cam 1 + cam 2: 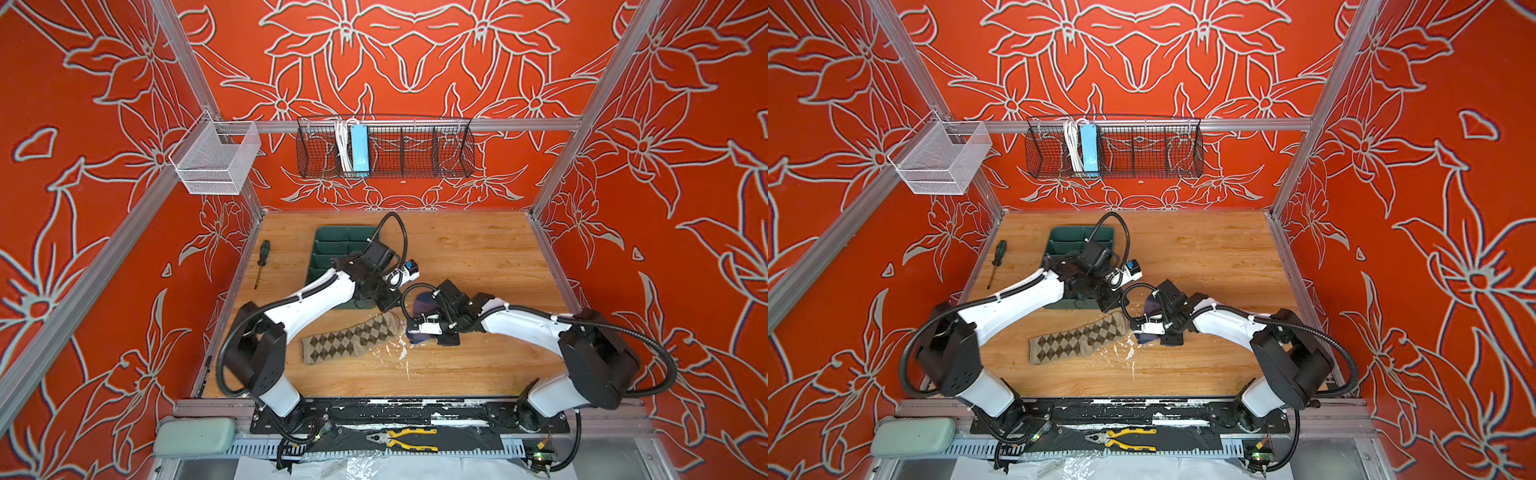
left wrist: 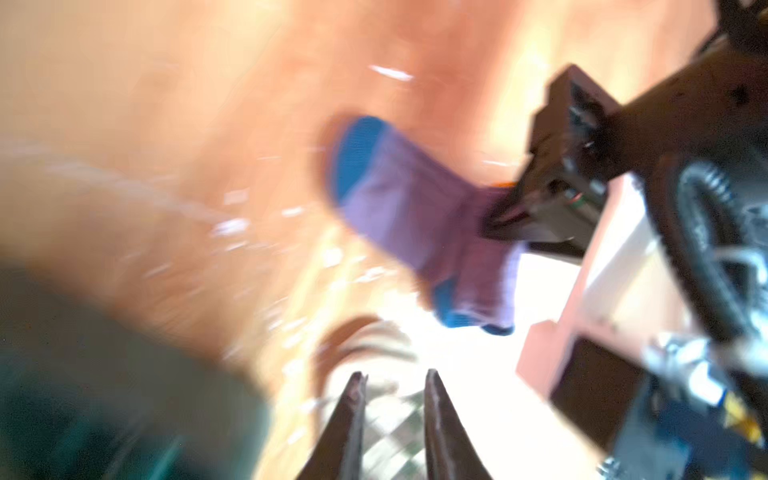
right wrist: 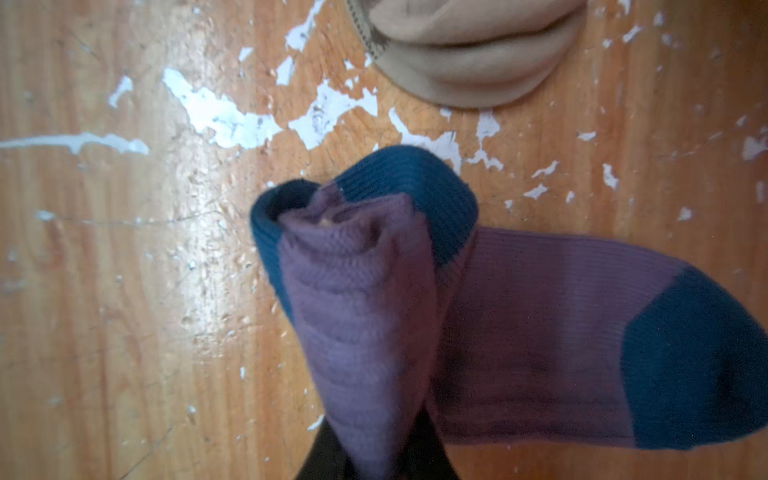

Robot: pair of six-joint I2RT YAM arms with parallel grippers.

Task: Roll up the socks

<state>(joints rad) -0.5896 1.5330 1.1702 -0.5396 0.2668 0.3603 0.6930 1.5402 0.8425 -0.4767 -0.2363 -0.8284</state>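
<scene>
In both top views the wooden tabletop (image 1: 478, 257) carries a green divided tray (image 1: 332, 243) at the upper left of its surface. A screwdriver (image 1: 262, 262) lies further left near the wall, and white peeled patches (image 1: 400, 351) show around the middle. On the back wall hang a black wire basket (image 1: 419, 156) holding a blue power strip (image 1: 358, 150) and, on the left wall, a white mesh basket (image 1: 214, 163). Yellow-handled pliers (image 1: 409, 439) and a pale green case (image 1: 194, 436) lie along the lower edge, off the wood. The left arm crosses the tray's near corner and hides part of it. The right wrist covers most of the purple sock (image 1: 424, 302) just right of centre.

The argyle sock (image 1: 351, 337) lies flat at centre-left, slanting up to the right, its plain beige end just beside the purple sock.

The left tool (image 2: 395, 376) sits over that beige end, jaws a narrow gap apart with nothing between them. The view is blurred, so I cannot tell whether it touches the fabric. The right tool (image 3: 374, 453) is clenched on the bunched leg of the purple sock. The teal heel curls around the bunch, while the foot and teal toe lie on the wood toward the lower right of that wrist view.
</scene>
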